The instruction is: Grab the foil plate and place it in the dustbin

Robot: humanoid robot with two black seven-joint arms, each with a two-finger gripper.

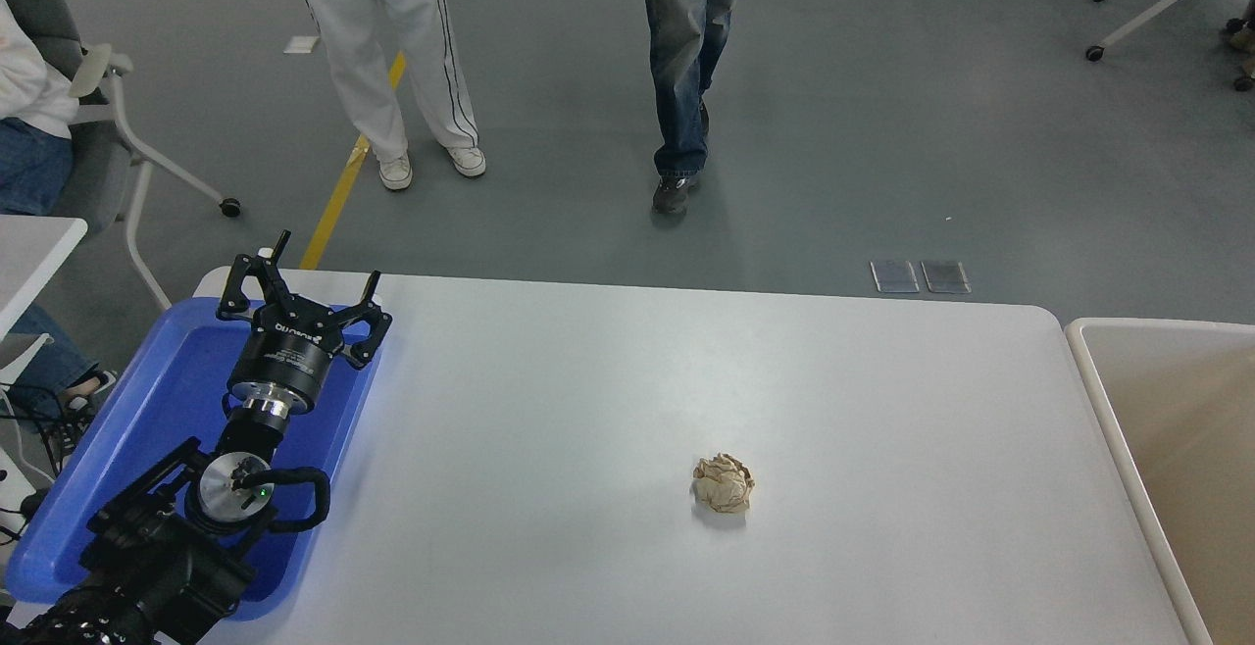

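The foil plate is out of view now. The dustbin (pixel 1088 361) stands against the table's right edge, beige with a cream-white rim and a tan inside; the part of its inside that shows holds nothing. My left gripper (pixel 302 284) is open and empty, parked at the lower left over the blue tray. My right arm and gripper are out of view.
A blue plastic tray (pixel 147 400) lies at the table's left end under my left arm. A small crumpled tan paper ball (pixel 724 483) lies on the white table (pixel 608 371) right of centre. Two people (pixel 686 57) stand on the floor beyond the far edge.
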